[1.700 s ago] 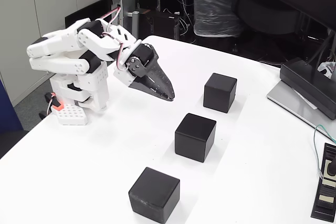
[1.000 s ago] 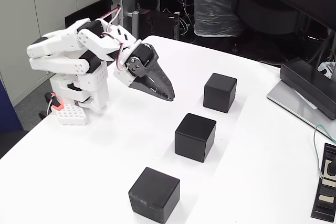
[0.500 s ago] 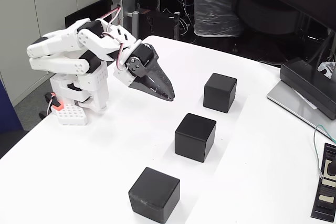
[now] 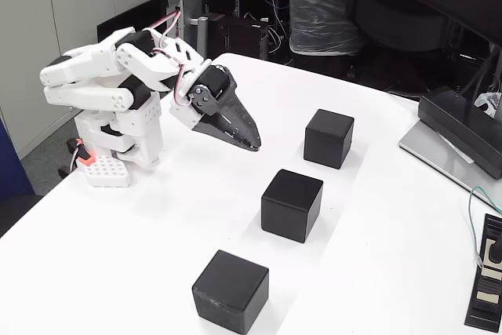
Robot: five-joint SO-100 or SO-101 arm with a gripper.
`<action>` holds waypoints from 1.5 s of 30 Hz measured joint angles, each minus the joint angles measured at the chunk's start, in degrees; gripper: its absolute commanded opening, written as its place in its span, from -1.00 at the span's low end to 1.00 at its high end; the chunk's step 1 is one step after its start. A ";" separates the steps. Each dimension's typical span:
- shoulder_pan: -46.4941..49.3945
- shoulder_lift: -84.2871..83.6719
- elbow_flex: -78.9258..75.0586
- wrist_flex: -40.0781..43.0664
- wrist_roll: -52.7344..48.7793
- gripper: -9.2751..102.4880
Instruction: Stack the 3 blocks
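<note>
Three matte black blocks stand apart on the white table in a diagonal row: a far block, a middle block and a near block. None rests on another. The white arm is folded at the left, and its black gripper hangs shut above the table with nothing in it. The tips point down and to the right, left of the far block and above-left of the middle block, clear of both.
A black flat device on a grey base lies at the table's right edge. A small black item with a cable sits at the lower right. The arm's base stands at the left edge. Clutter lies behind the table.
</note>
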 measured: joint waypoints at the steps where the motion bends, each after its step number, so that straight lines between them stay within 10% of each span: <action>1: 0.00 0.00 0.00 0.00 0.00 -0.85; 31: 0.35 0.00 0.00 0.00 0.00 -0.84; 45: 0.53 0.00 -2.55 1.58 -5.36 -0.34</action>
